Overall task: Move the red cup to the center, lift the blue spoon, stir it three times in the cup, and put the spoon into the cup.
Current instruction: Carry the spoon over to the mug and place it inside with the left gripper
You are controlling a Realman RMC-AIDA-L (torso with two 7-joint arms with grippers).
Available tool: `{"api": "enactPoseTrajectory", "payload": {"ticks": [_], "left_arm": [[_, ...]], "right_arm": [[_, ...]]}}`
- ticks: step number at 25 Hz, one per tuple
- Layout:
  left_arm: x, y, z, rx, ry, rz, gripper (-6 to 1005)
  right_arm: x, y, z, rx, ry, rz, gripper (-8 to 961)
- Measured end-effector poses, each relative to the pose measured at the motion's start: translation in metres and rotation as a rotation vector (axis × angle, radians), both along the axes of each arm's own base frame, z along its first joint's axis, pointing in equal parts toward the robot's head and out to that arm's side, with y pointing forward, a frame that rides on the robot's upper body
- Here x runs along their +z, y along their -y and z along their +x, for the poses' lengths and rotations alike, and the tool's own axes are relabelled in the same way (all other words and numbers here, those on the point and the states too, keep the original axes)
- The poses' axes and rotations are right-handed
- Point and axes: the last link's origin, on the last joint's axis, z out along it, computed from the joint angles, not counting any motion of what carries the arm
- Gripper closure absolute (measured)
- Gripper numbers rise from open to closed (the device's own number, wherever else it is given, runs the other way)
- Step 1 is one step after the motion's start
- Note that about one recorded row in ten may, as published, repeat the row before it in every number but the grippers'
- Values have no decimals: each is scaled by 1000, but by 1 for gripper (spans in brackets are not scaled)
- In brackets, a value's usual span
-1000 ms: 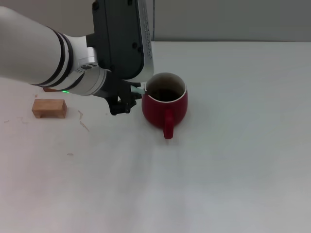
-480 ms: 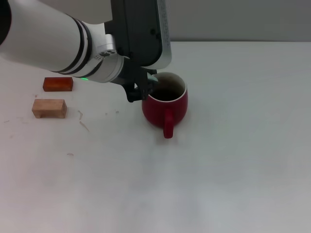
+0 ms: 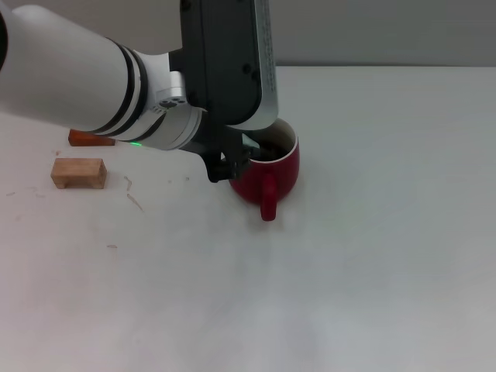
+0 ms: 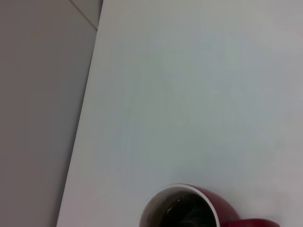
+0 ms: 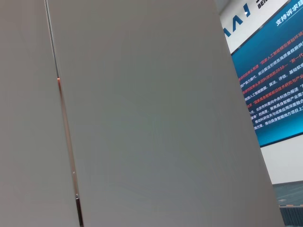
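The red cup (image 3: pixel 273 172) stands upright on the white table near the middle, with its handle toward me. It also shows in the left wrist view (image 4: pixel 189 212), with dark liquid inside. My left gripper (image 3: pixel 232 161) hangs over the cup's left rim, its dark fingers (image 3: pixel 221 167) close together and reaching down at the opening. The blue spoon's pale handle shows at the gripper's fingers. My right gripper is out of view; its wrist camera sees only a wall panel and a blue screen.
A pale wooden block (image 3: pixel 78 172) lies at the left of the table. A small red-orange block (image 3: pixel 87 139) lies just behind it, partly covered by my left arm. The table's far edge meets a grey wall (image 4: pixel 38 118).
My left gripper has moved right from beside the cup to over its left rim, and risen slightly. The spoon's pale handle, seen in the fingers a second ago, still shows there.
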Motion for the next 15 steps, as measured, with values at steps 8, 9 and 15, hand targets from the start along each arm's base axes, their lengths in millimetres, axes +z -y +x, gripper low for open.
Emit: {"api": "enactPoseTrajectory", "payload": {"ticks": [8, 9, 15], "left_arm": [[9, 2, -14, 31, -36, 33, 796], [9, 1, -15, 32, -40, 37, 795], [10, -7, -17, 58, -49, 47, 791]], "right_arm": [[-1, -3, -1, 4, -3, -2, 199], [-1, -3, -1, 5, -3, -2, 199], [-1, -3, -1, 5, -2, -3, 199]]}}
